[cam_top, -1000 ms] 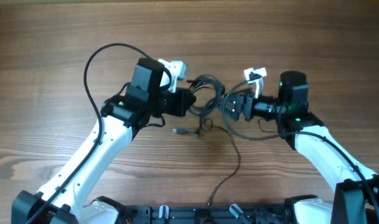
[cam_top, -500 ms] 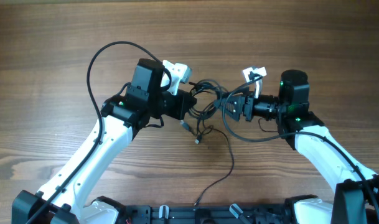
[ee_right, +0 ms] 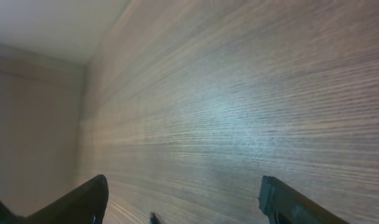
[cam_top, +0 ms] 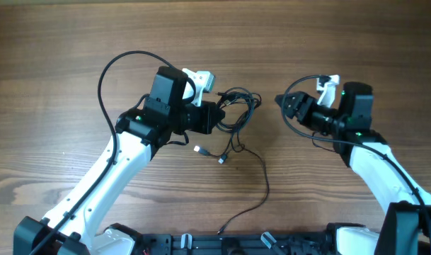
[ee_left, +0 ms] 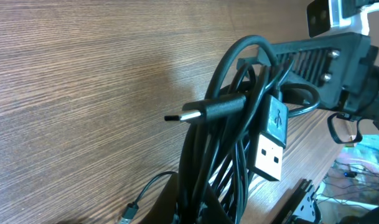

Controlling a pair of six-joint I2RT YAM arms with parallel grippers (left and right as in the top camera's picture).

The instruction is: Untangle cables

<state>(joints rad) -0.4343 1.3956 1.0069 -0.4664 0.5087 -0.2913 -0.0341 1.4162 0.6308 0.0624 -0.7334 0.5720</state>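
Note:
The cables (cam_top: 238,108) are a small knotted bundle of thin black cords near the table's middle. My left gripper (cam_top: 221,117) is shut on the bundle's left side. In the left wrist view the bundle (ee_left: 229,134) rises from my jaws (ee_left: 189,215), with a USB-C plug (ee_left: 205,111) and a USB-A plug (ee_left: 270,144) sticking out. One long loose strand (cam_top: 263,180) trails from the bundle toward the front edge. Two plug tips (cam_top: 209,154) lie below the bundle. My right gripper (cam_top: 284,104) is open, empty and apart from the bundle; its fingers (ee_right: 183,208) are spread over bare wood.
The wooden table (cam_top: 59,57) fills the view. A thick black arm cable (cam_top: 102,78) loops above my left arm. Another arm cable (cam_top: 300,127) loops at my right wrist. The arm bases (cam_top: 229,244) sit at the front edge.
My right gripper has drawn back to the right. The bundle stays in my left gripper, and the loose strand has shifted slightly.

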